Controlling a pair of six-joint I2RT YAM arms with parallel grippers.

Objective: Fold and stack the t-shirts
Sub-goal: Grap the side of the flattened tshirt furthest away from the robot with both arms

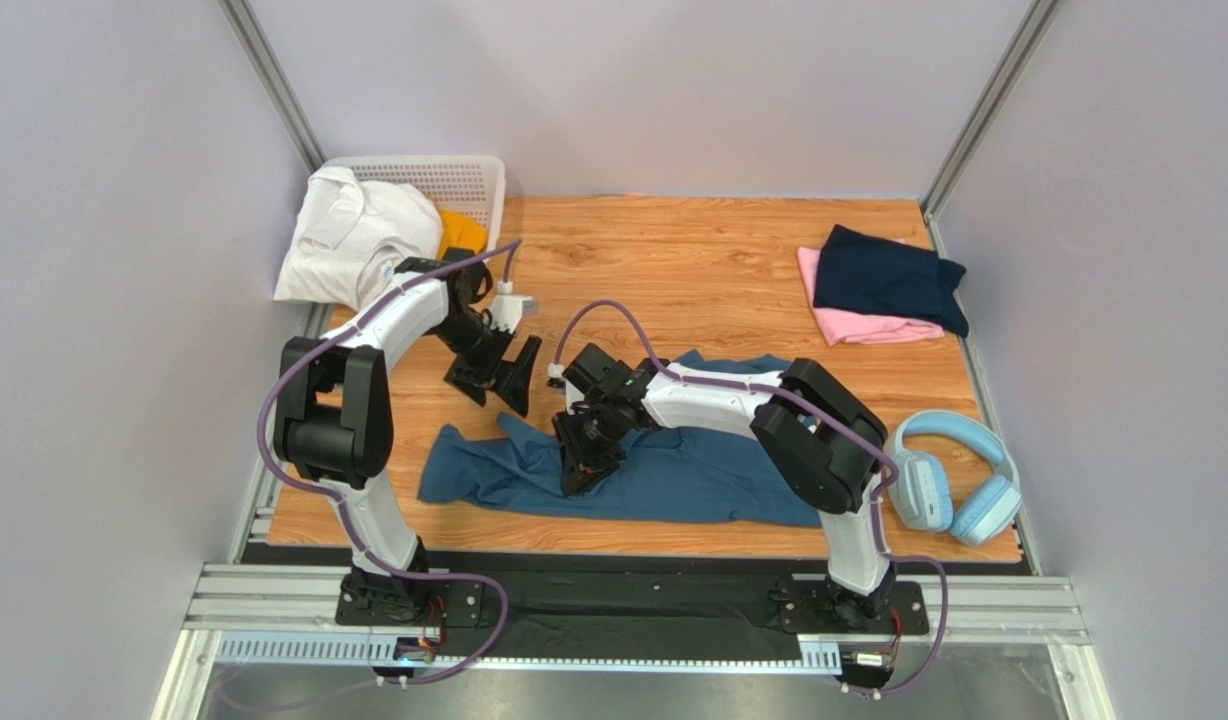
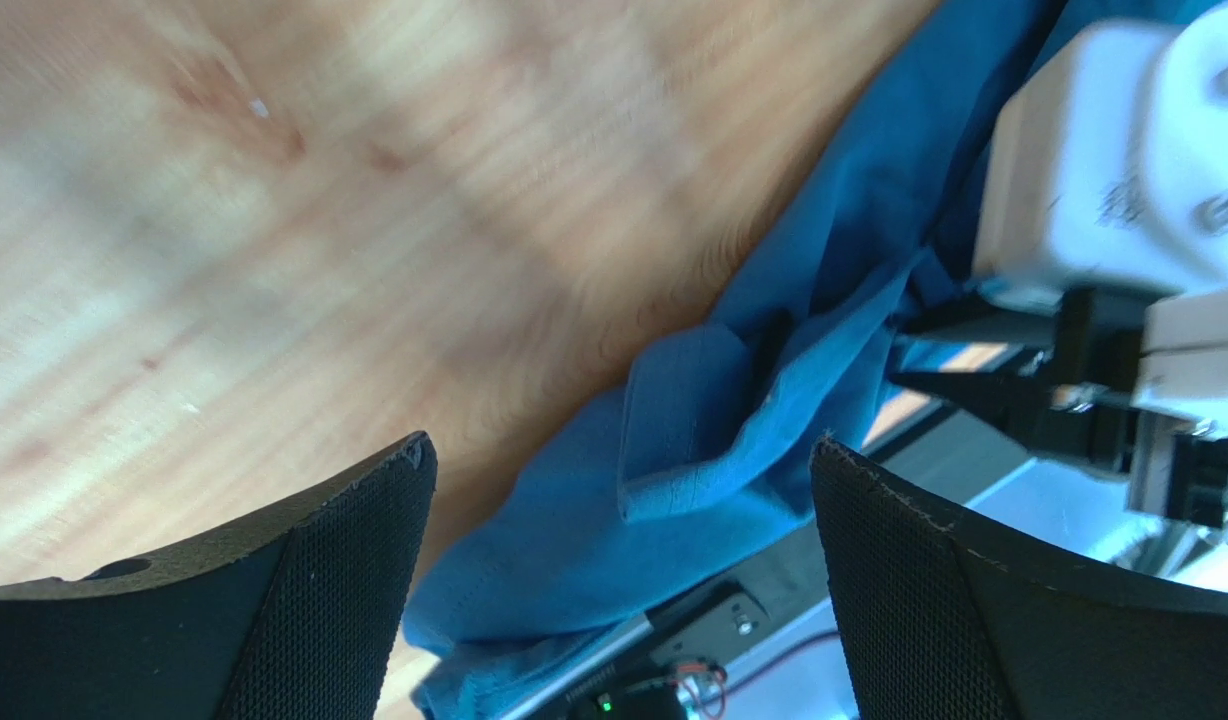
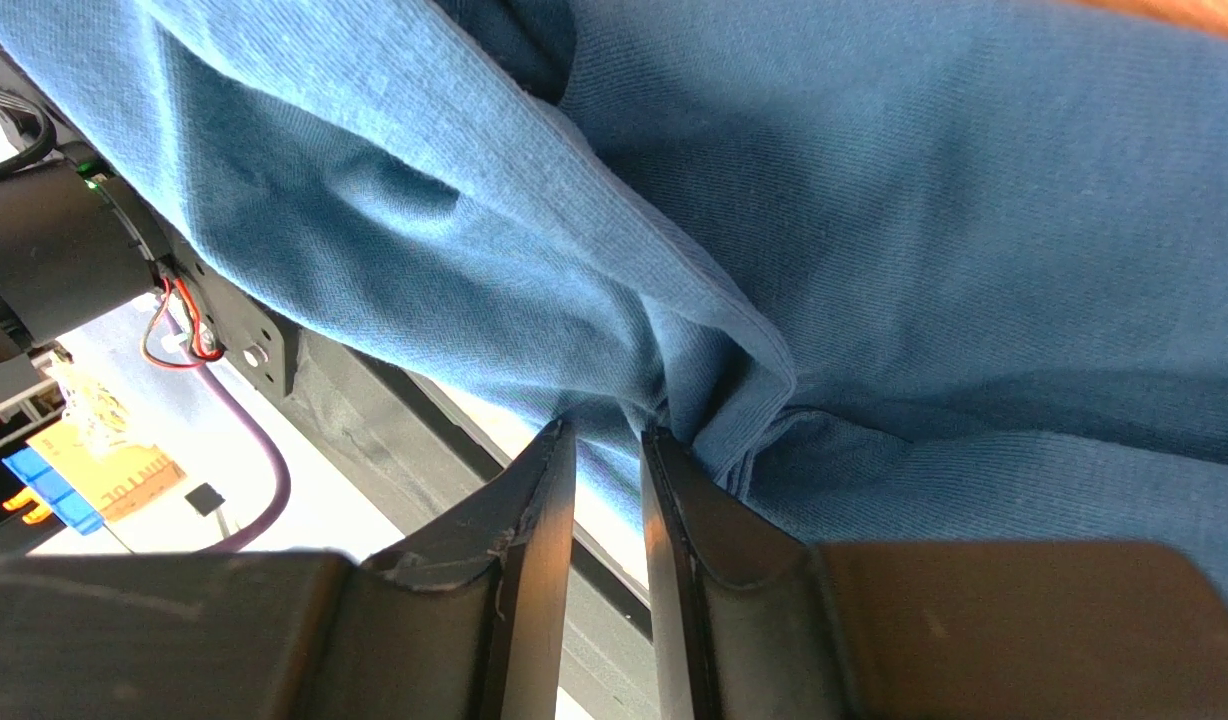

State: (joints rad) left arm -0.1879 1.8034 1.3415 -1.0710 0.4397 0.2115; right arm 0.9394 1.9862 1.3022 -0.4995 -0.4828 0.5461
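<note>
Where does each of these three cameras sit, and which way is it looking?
Top: fixed above and behind, looking down on the table; left arm and right arm show, bases at bottom.
Left wrist: on the left arm, looking past its open left tool at the blue shirt.
Right wrist: on the right arm, close on its right tool pinching that shirt.
All three share the blue shirt.

White lattice basket at far-left corner of wooden bench. Light-blue headphones at near-right edge, well apart from basket.
</note>
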